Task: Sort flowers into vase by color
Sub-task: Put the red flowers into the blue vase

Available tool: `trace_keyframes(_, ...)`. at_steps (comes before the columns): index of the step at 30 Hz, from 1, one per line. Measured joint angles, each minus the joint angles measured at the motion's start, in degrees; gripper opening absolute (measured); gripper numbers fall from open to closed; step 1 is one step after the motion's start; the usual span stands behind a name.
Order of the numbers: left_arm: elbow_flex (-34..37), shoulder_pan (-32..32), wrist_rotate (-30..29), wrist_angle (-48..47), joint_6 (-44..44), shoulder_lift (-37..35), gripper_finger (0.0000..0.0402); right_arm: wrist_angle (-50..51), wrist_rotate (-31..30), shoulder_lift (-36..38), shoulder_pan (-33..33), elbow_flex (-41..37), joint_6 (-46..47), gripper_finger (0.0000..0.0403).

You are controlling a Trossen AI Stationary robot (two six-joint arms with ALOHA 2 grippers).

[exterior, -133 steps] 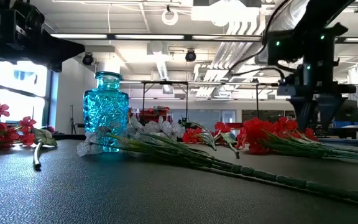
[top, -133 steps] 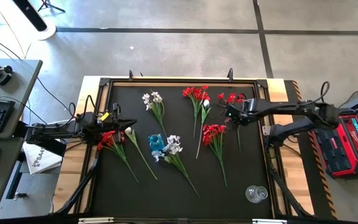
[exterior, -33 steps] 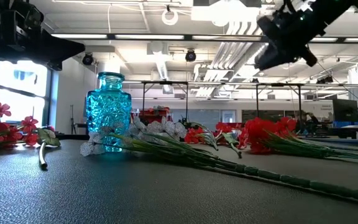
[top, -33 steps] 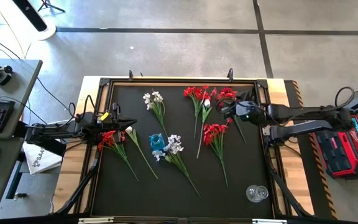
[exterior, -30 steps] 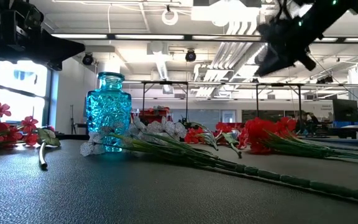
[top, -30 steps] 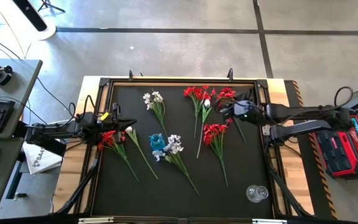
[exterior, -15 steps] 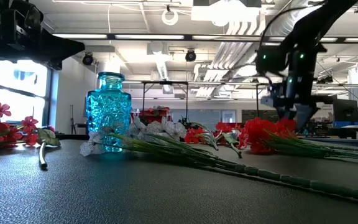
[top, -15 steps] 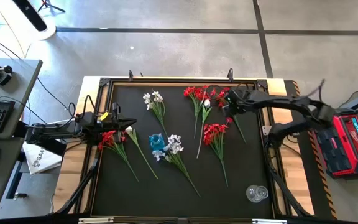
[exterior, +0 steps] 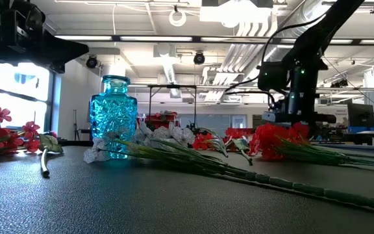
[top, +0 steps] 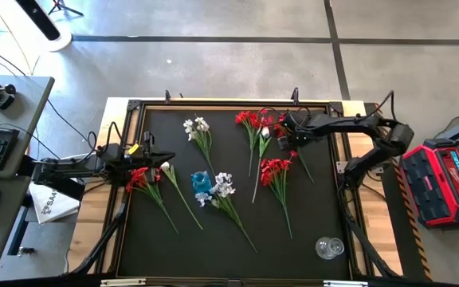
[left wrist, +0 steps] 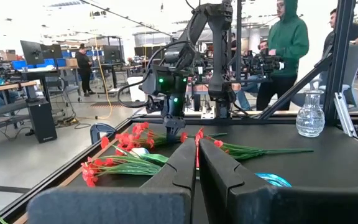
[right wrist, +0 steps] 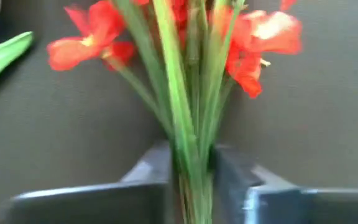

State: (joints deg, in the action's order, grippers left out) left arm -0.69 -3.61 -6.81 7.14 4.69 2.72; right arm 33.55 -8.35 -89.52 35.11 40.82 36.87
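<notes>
A red sprig (top: 289,143) lies near the far right of the dark surface (top: 309,215), its green stems pinched between the fingers of the right gripper (top: 287,130), which is clamped on it just below the blossoms (right wrist: 253,43). More red (top: 273,171) and white sprigs (top: 200,131) lie scattered around the blue vase (top: 200,184) at mid-surface. A clear vase (top: 329,248) stands at the near right. The left gripper (top: 146,159) rests closed at the left edge, above another red sprig (top: 143,180).
</notes>
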Motion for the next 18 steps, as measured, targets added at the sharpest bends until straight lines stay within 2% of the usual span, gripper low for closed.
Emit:
trace_keyframes(2,0.0,0.0,0.0,0.0,0.0,0.0,0.0007,0.4,-0.1,0.5,0.0,0.0,-0.7,0.0012)
trace_keyframes(6,0.0,0.0,0.0,0.0,0.0,0.0,0.0007,1.1,-4.5,4.5,-0.8,-0.7,-0.6,0.0006)
trace_keyframes(13,0.0,0.0,0.0,0.0,0.0,0.0,0.0007,-1.1,-14.0,18.6,-6.6,-0.7,-0.9,0.0001)
trace_keyframes(18,0.0,0.0,0.0,0.0,0.0,0.0,0.0007,-8.4,-22.0,27.9,-13.7,-0.7,-3.8,0.0000)
